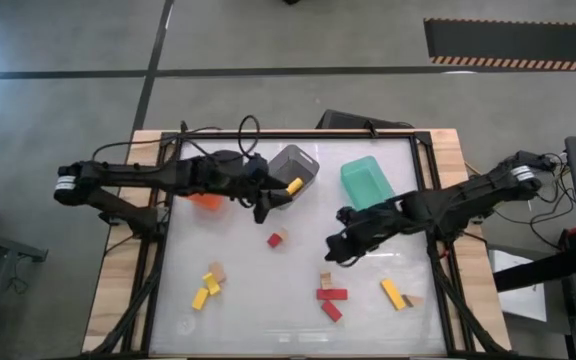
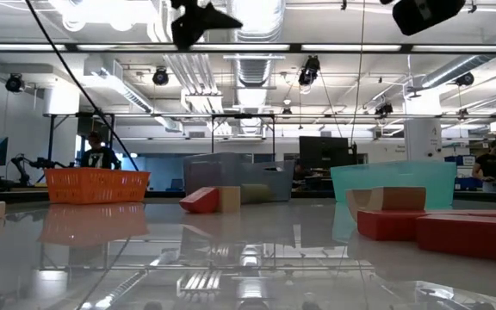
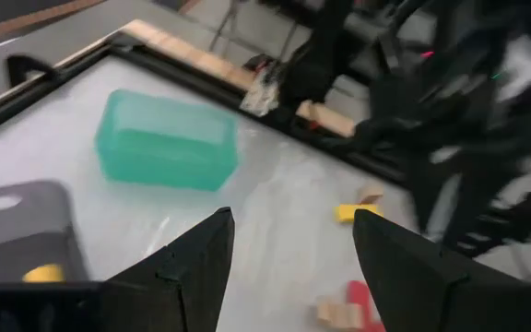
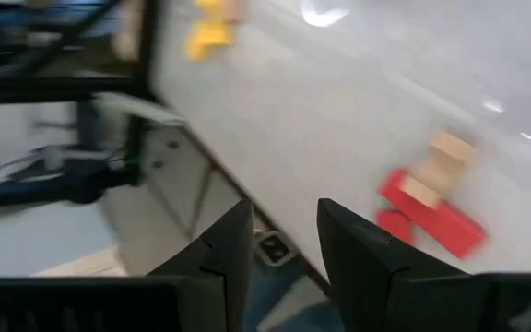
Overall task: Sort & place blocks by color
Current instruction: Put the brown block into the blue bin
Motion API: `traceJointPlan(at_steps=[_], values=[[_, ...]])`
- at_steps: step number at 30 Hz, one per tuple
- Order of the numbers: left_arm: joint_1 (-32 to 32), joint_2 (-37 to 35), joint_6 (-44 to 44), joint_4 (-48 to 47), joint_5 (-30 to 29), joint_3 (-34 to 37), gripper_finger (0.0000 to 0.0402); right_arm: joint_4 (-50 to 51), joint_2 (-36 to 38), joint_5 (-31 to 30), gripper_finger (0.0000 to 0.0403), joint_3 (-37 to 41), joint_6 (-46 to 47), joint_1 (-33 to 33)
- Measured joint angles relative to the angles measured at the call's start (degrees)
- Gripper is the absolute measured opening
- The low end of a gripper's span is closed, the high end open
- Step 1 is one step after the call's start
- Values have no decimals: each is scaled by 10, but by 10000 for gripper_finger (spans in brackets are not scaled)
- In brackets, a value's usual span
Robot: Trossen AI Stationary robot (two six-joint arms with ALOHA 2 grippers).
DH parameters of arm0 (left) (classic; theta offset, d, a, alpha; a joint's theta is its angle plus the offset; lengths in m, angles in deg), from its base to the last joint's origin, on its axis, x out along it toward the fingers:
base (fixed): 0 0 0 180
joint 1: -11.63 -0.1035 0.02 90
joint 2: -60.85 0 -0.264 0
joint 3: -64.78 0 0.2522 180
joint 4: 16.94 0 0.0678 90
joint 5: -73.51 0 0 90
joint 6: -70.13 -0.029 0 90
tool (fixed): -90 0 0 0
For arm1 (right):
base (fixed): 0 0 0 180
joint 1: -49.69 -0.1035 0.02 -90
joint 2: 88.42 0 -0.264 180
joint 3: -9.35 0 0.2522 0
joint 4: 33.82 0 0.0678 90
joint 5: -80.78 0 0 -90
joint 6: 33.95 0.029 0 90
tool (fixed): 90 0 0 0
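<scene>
Left end effector (image 1: 264, 207) hangs just beside the grey bin (image 1: 293, 172), fingers spread, nothing between them in its wrist view. A yellow block (image 1: 294, 185) lies in or at the rim of the grey bin; cannot tell which.

Right end effector (image 1: 340, 247) hovers over mid worktop (image 1: 268, 300), fingers apart with a narrow gap, empty.

Orange bin (image 1: 206, 199) is mostly hidden under the left arm; the green bin (image 1: 368, 182) looks empty.

Most blocks are loose on the worktop:
- red and tan pair (image 1: 277, 238) at centre
- yellow and tan cluster (image 1: 209, 285) at lower left
- red bars with tan piece (image 1: 330, 296) at lower middle
- yellow bar with tan block (image 1: 397, 294) at lower right

Judgement: sorting has barely started, with one yellow block at most placed. Reds, tans and the other yellows are all left to do.
</scene>
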State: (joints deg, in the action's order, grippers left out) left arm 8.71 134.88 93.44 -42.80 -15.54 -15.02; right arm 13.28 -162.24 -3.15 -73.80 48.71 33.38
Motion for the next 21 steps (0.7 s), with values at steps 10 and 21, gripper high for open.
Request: traceJointPlan(at_steps=[10, 21], values=[[12, -79, -2, -22, 34, 0, 208, 213, -144, 19, 114, -153, 63, -16], [12, -152, -17, -24, 34, 0, 208, 238, -234, 19, 140, -181, 129, -36]])
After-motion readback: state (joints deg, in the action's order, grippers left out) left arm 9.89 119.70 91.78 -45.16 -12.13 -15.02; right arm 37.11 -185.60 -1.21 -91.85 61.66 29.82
